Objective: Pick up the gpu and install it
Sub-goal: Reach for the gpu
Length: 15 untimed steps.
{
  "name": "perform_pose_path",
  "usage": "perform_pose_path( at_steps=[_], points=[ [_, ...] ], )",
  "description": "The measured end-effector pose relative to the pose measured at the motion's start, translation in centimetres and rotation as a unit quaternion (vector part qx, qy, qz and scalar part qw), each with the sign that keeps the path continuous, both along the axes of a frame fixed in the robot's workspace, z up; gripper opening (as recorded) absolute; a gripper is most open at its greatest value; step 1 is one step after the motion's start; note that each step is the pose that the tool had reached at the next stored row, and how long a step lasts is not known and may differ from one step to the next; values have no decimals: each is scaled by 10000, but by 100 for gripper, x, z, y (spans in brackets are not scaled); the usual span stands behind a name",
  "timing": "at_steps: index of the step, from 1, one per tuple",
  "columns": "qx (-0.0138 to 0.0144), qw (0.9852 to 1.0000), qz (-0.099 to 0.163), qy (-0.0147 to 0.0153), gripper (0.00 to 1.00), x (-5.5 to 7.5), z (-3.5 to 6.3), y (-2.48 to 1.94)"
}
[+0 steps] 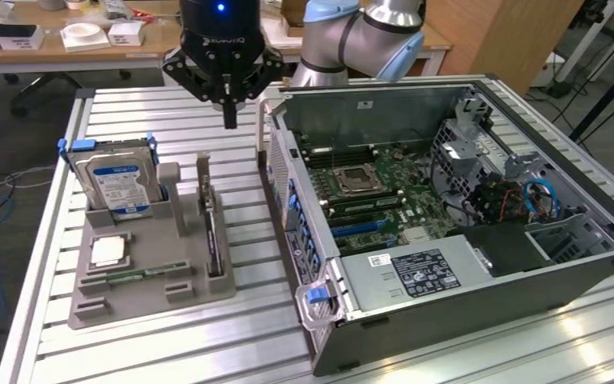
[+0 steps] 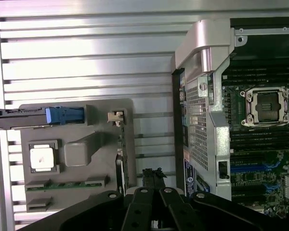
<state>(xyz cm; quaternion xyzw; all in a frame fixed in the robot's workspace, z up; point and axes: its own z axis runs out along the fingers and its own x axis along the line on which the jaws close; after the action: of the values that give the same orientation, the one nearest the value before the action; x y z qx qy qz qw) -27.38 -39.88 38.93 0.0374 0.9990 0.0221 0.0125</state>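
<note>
1. On the slatted aluminium table (image 1: 125,352), exterior view's right: open tower PC case (image 1: 563,280), side panel off, motherboard (image 1: 392,192) exposed with its CPU socket bare.
2. Exterior view's left: grey parts holder (image 1: 125,298), flat on the table, just beside the case.
3. Tool (image 1: 230,118): fingers pressed together, gripping nothing. It hangs over the strip of table between holder and case, clear of every part.
4. Hard drive (image 1: 121,184), blue-white label, stands upright in the holder's far slot.
5. gpu (image 1: 214,236) stands on edge in the slot along the holder's case-side edge, metal bracket at the far end. Not picked up.
6. Processor chip (image 1: 109,252) lies flat in its pocket.
7. Green memory stick (image 1: 137,274) lies nearer the holder's front.
</note>
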Motion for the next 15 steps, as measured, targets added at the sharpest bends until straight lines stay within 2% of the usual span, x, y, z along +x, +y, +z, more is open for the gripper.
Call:
perform_pose_path(
  at_steps=[15],
  points=[
    [0,10000,0,0,11,-147,-3,0]
  ],
)
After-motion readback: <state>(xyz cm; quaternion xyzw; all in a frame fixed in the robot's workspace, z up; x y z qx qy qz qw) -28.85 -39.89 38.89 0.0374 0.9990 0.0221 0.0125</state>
